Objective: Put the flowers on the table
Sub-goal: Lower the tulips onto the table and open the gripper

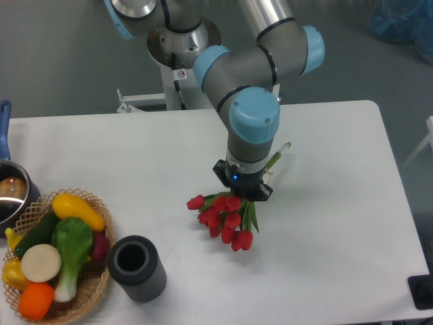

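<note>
The flowers [223, 217], a bunch of red tulip buds with green stems and leaves, lie near the middle of the white table [325, 223]. The buds point toward the front left and the stem ends [279, 157] stick out behind the arm toward the back right. My gripper [243, 191] points straight down over the stems just behind the buds. Its fingers are hidden under the wrist and the flowers, so I cannot see whether they are closed on the stems. Whether the bunch rests on the table or hangs just above it is unclear.
A round wicker basket [95, 288] with toy vegetables, including a green-and-white leafy one [71, 244], stands at the front left. A dark grey ribbed cylinder cup [137, 269] stands beside it. A metal pot [10, 193] with a blue handle sits at the left edge.
</note>
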